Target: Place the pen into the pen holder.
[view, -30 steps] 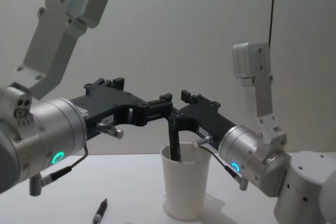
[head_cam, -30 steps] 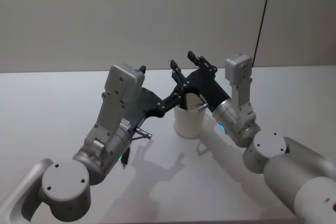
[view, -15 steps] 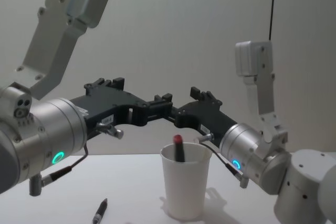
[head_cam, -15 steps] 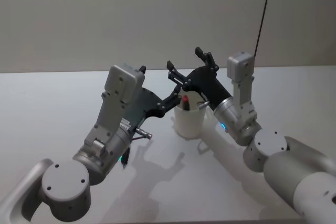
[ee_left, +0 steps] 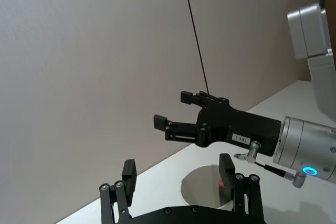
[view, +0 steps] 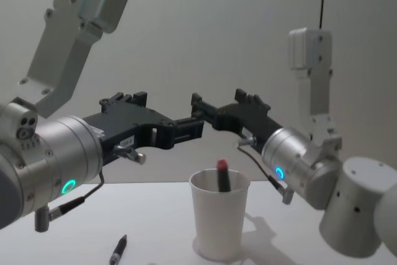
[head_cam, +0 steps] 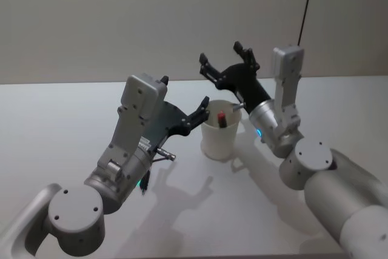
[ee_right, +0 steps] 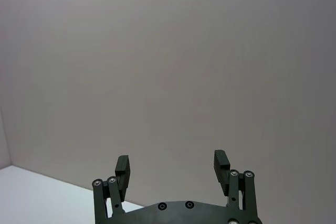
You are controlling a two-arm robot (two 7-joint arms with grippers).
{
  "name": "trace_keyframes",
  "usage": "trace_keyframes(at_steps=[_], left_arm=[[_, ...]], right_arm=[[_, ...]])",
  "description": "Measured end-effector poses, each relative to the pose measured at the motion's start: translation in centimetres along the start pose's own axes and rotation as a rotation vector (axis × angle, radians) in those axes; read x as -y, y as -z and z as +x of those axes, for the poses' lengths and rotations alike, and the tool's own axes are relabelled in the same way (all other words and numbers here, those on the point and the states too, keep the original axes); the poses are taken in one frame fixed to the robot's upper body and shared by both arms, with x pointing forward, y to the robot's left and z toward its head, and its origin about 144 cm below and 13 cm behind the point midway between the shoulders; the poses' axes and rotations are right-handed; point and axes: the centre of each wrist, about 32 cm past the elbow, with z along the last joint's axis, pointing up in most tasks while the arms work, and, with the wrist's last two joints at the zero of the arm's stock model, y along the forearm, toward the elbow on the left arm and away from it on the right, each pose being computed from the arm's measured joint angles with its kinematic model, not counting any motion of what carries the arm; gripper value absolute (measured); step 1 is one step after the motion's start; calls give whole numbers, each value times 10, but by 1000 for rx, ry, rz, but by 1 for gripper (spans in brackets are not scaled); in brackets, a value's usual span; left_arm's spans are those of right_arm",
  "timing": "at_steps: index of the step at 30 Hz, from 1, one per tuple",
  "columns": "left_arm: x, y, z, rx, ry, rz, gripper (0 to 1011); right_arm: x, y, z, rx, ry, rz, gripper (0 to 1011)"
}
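Standing in the pen holder, the pen leans slightly, its red end just above the rolled rim. Right hand: above and behind the pen holder, fingers spread wide, nothing held. Left hand: just left of the rim and a little above it, fingers likewise apart and empty.

From where I stand the placing looks done, and what is left is to clear both hands. To do that well, I judge, each should lift straight up before swinging out, so that no finger clips the red end or the rim.

The pen holder is thin white paper, tapered to a narrow base and light, so a small sideways knock would likely tip it on the smooth, pale desk. The pen is a slim, rigid, dark barrel. The hands are hard, black and angular. A second dark pen lies flat on the desk, well apart from the pen holder, to its left.
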Motion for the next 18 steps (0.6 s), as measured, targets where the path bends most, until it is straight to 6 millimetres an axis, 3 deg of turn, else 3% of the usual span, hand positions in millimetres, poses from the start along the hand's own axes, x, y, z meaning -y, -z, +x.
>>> trace_keyframes(at_steps=[18], left_arm=[[0,0,0,0,0,0,1002]], right_arm=[[3,-54,-8,-1,96,-88,1002]])
